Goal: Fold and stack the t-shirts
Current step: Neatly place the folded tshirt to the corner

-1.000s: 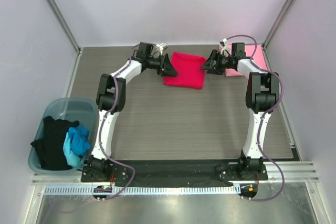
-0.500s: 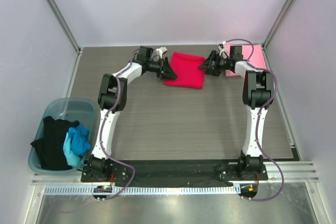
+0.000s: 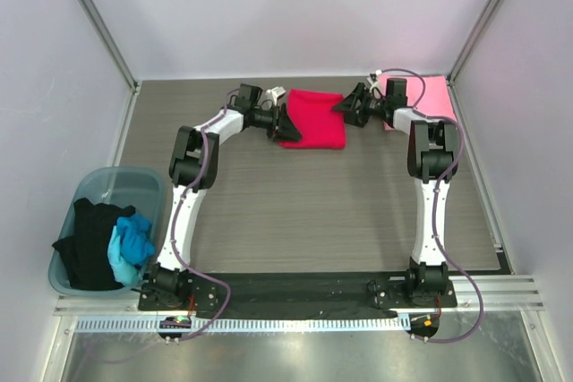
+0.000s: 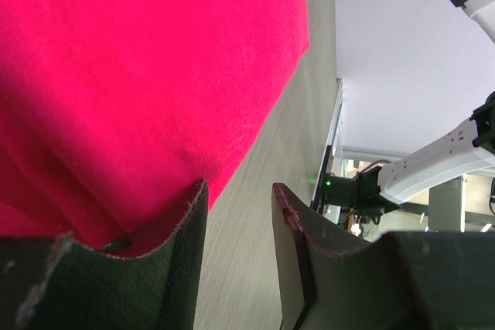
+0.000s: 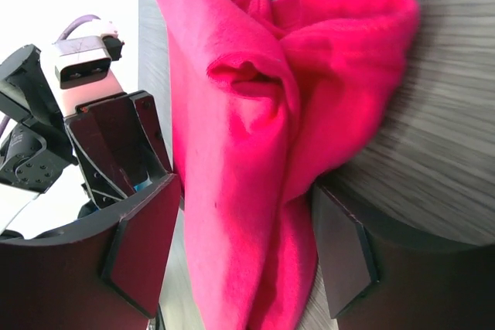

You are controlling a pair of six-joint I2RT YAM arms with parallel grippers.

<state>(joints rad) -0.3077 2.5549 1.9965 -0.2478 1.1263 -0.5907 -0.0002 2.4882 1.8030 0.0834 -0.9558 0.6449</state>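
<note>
Close the half-open left end effector (image 4: 240, 191) and wide right end effector (image 5: 240, 214) on opposite edges of the crimson t-shirt (image 3: 318, 118), catching every layer.

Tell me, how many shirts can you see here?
4: a red one folded at far centre, a pink one far right, a black one and a blue one in the bin; more may hide there.

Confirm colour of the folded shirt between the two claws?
Plain crimson red, no print. The folded shirt shows best in the right wrist view.
</note>
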